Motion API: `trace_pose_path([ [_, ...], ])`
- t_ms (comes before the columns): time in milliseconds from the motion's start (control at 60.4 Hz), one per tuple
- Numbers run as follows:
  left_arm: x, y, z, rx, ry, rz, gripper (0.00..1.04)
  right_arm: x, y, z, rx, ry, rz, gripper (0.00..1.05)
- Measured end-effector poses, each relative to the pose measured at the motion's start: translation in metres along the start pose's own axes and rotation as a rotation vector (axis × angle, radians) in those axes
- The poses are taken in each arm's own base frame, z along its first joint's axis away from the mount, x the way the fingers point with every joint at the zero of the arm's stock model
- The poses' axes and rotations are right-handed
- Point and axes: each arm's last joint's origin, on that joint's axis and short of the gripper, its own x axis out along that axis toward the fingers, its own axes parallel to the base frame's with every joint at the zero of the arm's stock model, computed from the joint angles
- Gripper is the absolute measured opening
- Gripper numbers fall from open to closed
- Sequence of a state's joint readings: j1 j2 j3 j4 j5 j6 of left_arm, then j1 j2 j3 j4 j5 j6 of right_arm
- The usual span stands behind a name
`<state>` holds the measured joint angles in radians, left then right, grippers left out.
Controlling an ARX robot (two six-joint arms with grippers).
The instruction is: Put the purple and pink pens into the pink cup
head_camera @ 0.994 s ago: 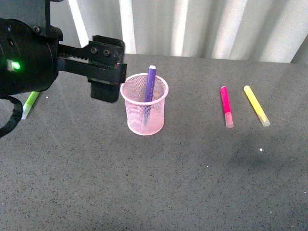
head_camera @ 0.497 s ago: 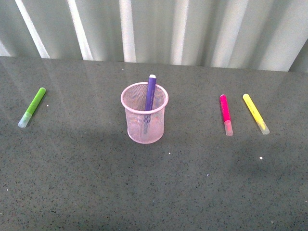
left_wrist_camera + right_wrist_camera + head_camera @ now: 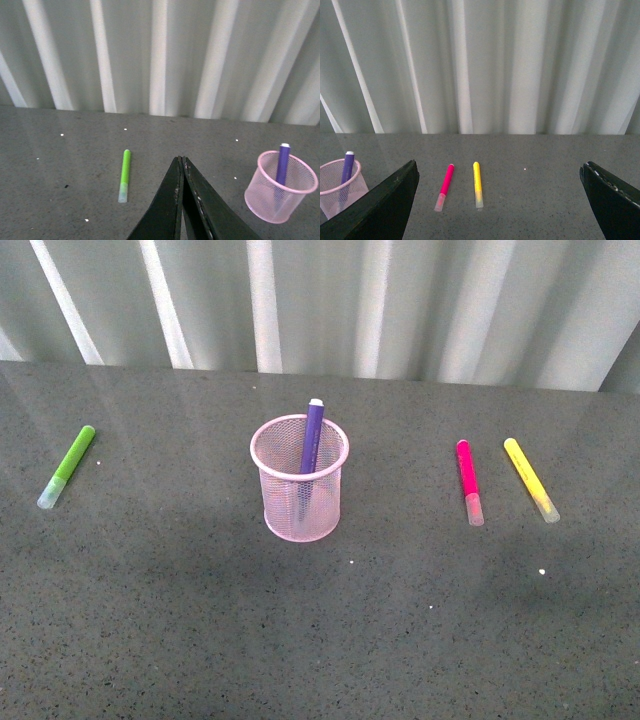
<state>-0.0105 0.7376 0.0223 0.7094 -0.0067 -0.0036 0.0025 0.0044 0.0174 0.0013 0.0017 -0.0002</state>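
The pink cup (image 3: 299, 480) stands mid-table with the purple pen (image 3: 311, 440) upright inside it, leaning on the rim. To its right the pink pen (image 3: 468, 480) lies flat on the table. Neither arm shows in the front view. The left wrist view has my left gripper (image 3: 181, 160) shut and empty, its tips pressed together, with the cup (image 3: 280, 187) and purple pen (image 3: 282, 165) off to one side. My right gripper (image 3: 500, 172) is open wide, above the table, and the pink pen (image 3: 445, 186) lies between its spread fingers, far below them.
A lime-green marker (image 3: 68, 465) lies at the table's far left, also visible as the green marker (image 3: 123, 175) in the left wrist view. A yellow marker (image 3: 530, 478) lies just right of the pink pen. A corrugated pale wall (image 3: 320, 300) backs the dark speckled table (image 3: 320, 640).
Two seconds ago my left arm filled the front view's upper left, next to the cup. It has withdrawn out of that view. The cup and pens have kept their places.
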Motion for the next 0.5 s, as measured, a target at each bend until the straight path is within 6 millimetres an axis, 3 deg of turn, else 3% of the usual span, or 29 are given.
trace_pose_path([
  [497, -0.021, 0.001, 0.008, 0.000, -0.027, 0.004, 0.04, 0.000, 0.000, 0.000, 0.000, 0.000, 0.000, 0.98],
])
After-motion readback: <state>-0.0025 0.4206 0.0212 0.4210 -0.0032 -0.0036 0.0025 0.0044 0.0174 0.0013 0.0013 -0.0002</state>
